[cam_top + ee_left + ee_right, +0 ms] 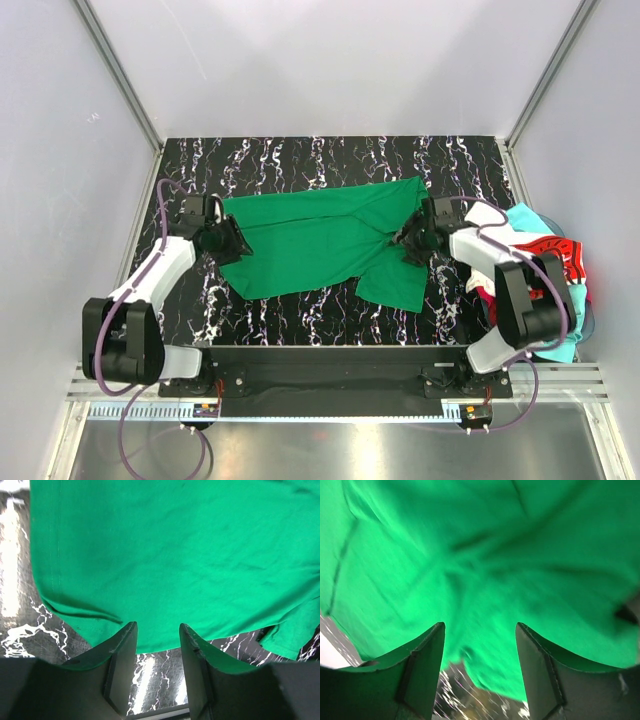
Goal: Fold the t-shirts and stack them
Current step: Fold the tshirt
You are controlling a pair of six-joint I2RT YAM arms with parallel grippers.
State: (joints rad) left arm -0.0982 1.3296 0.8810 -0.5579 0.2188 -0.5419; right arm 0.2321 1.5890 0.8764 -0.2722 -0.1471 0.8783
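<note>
On black marbled table [330, 160], green t-shirt [310, 245], grey walls [330, 60]

White script on red t-shirt [545, 247] unreadable

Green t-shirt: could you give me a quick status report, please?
Left gripper open at the green t-shirt's left edge. Right gripper open at its right edge. Shirt partly folded. Other shirts heaped right, clear of it.
</note>
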